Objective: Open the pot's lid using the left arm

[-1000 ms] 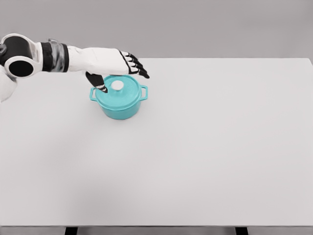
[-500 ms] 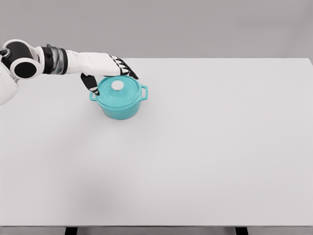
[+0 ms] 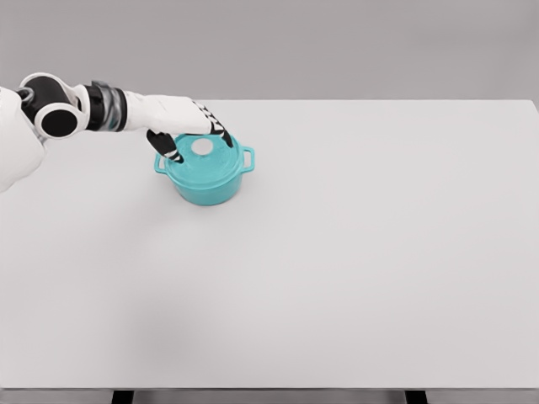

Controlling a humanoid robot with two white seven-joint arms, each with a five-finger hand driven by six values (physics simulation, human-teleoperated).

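A teal pot (image 3: 207, 188) with two side handles stands on the white table (image 3: 354, 252), left of the middle and toward the back. Its teal lid (image 3: 212, 166) is on, with a white knob (image 3: 202, 146) at the centre. My left hand (image 3: 199, 143) comes in from the left and hovers just over the lid. The thumb (image 3: 171, 151) is on the knob's left and the fingers (image 3: 221, 135) reach past its far side. The fingers are spread around the knob, not closed on it. My right arm is out of sight.
The table's far edge runs just behind the pot. The front edge shows at the bottom of the view with two dark legs under it.
My left hand has drawn back to the left and come down, from reaching beyond the pot to straddling the lid's knob. Pot and lid have not moved.
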